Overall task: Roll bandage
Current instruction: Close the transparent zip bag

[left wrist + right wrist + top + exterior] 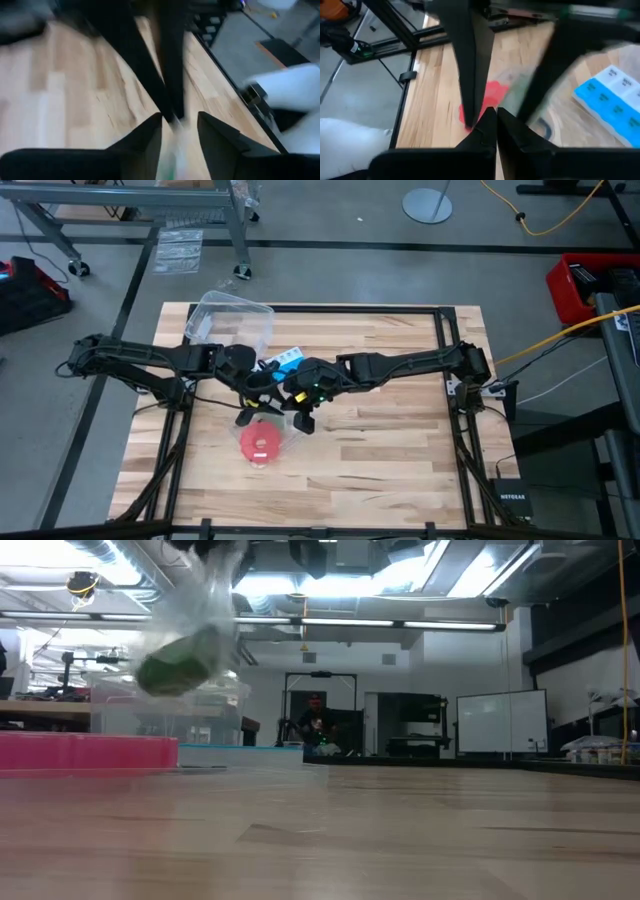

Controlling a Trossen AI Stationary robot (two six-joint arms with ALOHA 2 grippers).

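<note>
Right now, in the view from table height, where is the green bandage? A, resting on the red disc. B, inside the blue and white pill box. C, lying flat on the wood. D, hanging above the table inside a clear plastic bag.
D: the bandage shows as a green bundle inside a clear plastic bag, hanging well above the table.

Two matte black jointed arms (pixel 150 360) carry black cables and end in tapered, wedge-shaped black fingers (pixel 145 137).
</note>
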